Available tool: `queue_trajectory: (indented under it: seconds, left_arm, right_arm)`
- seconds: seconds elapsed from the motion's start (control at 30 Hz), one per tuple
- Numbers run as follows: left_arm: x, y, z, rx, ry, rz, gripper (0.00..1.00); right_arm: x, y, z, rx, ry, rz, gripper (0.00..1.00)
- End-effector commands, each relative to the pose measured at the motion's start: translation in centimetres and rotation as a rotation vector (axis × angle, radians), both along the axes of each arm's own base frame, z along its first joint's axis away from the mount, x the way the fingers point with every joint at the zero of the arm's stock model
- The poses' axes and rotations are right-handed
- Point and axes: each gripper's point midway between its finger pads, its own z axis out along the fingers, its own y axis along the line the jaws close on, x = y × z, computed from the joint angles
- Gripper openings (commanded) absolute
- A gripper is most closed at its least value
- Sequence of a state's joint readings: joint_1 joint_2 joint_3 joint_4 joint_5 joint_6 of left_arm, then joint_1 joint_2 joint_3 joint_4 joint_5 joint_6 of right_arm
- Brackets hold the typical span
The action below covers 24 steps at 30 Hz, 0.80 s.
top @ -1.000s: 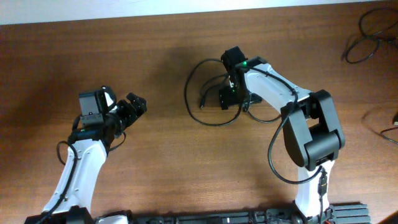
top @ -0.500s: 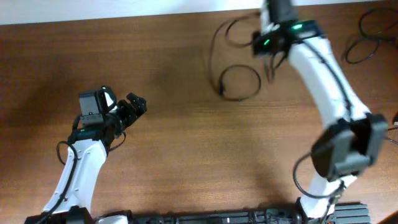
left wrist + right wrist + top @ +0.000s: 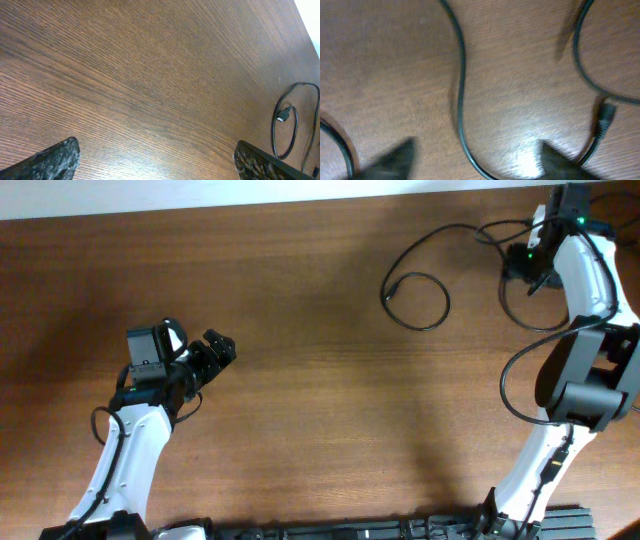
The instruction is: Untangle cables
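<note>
Both spread apart — left gripper (image 3: 160,157) over the table (image 3: 150,75), right gripper (image 3: 477,160) over the cables (image 3: 461,90).

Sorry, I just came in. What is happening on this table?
Two robot arms are working on untangling thin black cables. The right claw is open and hangs over one cable strand near the far right corner of the table, with a small plug lying nearby. The left claw is open too, over bare wood, far from the cables.
</note>
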State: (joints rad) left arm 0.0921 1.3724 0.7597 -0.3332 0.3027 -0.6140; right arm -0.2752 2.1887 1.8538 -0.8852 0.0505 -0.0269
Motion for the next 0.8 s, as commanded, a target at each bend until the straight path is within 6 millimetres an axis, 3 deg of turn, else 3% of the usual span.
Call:
queue_trajectory:
  seconds: [0.0,0.07,0.17,0.2,0.27,0.33,0.37,0.47,0.5,0.57,0.6,0.63,0.67,0.7,0.73,0.77]
  left_arm:
    - [-0.1,0.2,0.0,-0.001,0.001,0.011,0.99]
    - [-0.1,0.2,0.0,-0.001,0.001,0.011,0.99]
    - [-0.1,0.2,0.0,-0.001,0.001,0.011,0.99]
    - [-0.1,0.2,0.0,-0.001,0.001,0.011,0.99]
    - [-0.1,0.2,0.0,-0.001,0.001,0.011,0.99]
    - [-0.1,0.2,0.0,-0.001,0.001,0.011,0.99]
    - [-0.1,0.2,0.0,-0.001,0.001,0.011,0.99]
    - [-0.1,0.2,0.0,-0.001,0.001,0.011,0.99]
    - [-0.1,0.2,0.0,-0.001,0.001,0.011,0.99]
    - [-0.1,0.2,0.0,-0.001,0.001,0.011,0.99]
    - [-0.1,0.2,0.0,-0.001,0.001,0.011,0.99]
    - [-0.1,0.2,0.0,-0.001,0.001,0.011,0.99]
    - [-0.1,0.2,0.0,-0.001,0.001,0.011,0.99]
    - [-0.1,0.2,0.0,-0.001,0.001,0.011,0.99]
    - [-0.1,0.2,0.0,-0.001,0.001,0.011,0.99]
    - [-0.1,0.2,0.0,-0.001,0.001,0.011,0.99]
  right_arm:
    - [0.5,1.7,2.1,0.022,-0.049,-0.004,0.99]
    - [0.6,3.0,3.6,0.023,-0.068,0.022,0.99]
    - [0.8,9.7,4.0,0.157,-0.065,0.156,0.99]
    - [0.8,11.4,3.3,0.134,-0.045,0.188,0.99]
    - [1.1,12.2,2.1,0.073,-0.022,0.209,1.0]
    - [0.7,14.4,-0.1,0.065,0.039,0.359,0.85]
    - [0.2,16.0,-1.3,0.108,0.061,0.432,0.8]
    - [-2.2,21.9,-4.6,0.237,0.121,0.722,0.78]
    - [-3.3,23.7,-5.4,0.234,0.145,0.82,0.83]
    - [-4.7,26.0,-6.0,0.223,0.171,0.949,0.77]
    - [-5.5,26.4,-6.8,0.202,0.196,0.988,0.7]
    - [-5.8,25.8,-7.5,0.15,0.22,0.985,0.53]
    - [-6.4,23.8,-8.9,0.037,0.283,0.959,0.3]
    - [-6.9,22.5,-9.5,-0.018,0.324,0.928,0.22]
    - [-7.3,20.0,-10.1,-0.107,0.371,0.829,0.04]
    - [-7.2,18.6,-10.3,-0.147,0.381,0.753,0.04]
